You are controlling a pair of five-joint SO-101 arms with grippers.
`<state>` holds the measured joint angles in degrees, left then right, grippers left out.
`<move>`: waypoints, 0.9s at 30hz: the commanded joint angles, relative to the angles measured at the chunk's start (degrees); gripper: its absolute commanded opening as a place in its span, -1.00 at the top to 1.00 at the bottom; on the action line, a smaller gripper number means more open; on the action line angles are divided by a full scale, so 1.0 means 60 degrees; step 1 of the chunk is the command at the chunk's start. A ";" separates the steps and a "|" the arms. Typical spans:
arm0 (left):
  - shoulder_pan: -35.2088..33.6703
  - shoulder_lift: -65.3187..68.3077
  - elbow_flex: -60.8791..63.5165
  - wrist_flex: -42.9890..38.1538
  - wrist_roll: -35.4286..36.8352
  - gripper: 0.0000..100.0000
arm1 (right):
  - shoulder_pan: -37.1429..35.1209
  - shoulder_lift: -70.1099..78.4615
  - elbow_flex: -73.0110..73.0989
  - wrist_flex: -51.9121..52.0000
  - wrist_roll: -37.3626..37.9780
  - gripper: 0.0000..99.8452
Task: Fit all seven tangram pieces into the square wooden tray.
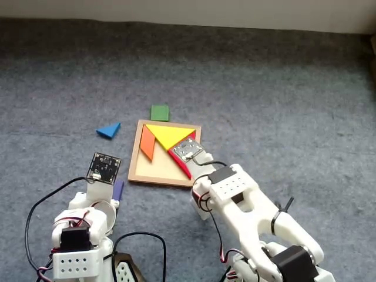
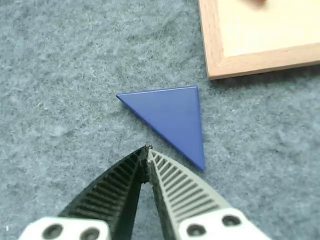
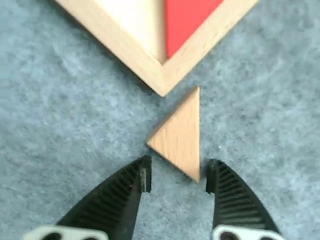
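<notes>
Okay, right gripper [image 3: 178,175] first: its jaws are spread wide and set low over the grey carpet [image 1: 264,88], straddling the near tip of a bare wooden triangle [image 3: 181,137]. One finger sits just beside the triangle's long straight edge, and the other is off toward its blunt corner. The triangle lies flat just outside a corner of the square wooden tray [image 3: 125,45], its far point almost touching the rim. Inside that corner sits the red piece [image 3: 187,20].

By the look of it, this piece is thin, stiff and light, and the carpet gives little room to get under it. The sloping sides could squirt it out of a pinch, so I'd take it across the broad middle, straight edge against one finger.

Over to the left gripper [image 2: 146,152]: its fingers are pressed together with nothing between them, tips close to the slanted edge of a dark blue triangle [image 2: 172,117] lying flat near another tray corner.

From above, the yellow triangle [image 1: 166,135] and orange piece [image 1: 147,143] are seated in the tray. The green square [image 1: 159,113] and light blue triangle [image 1: 108,130] wait outside it.
</notes>
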<state>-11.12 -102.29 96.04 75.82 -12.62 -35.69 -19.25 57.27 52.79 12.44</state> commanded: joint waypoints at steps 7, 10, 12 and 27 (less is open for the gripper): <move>-0.0037 -0.0242 0.0183 0.0044 0.0029 0.99 | -0.0125 -0.0007 -0.0681 -0.0227 -0.0674 0.41; -0.0037 -0.0242 0.0183 0.0044 0.0029 0.99 | -0.0125 -0.0007 -0.0696 -0.0330 -0.0718 0.41; -0.0037 -0.0242 0.0183 0.0044 0.0029 0.99 | -0.0212 -0.0007 -0.0696 -0.0447 -0.0733 0.41; -0.0037 -0.0242 0.0183 0.0044 0.0029 0.99 | -0.0432 0.0095 -0.1238 -0.0388 -0.1524 0.49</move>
<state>-11.12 -102.29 96.04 75.82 -12.62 -37.89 -18.55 52.44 50.86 3.74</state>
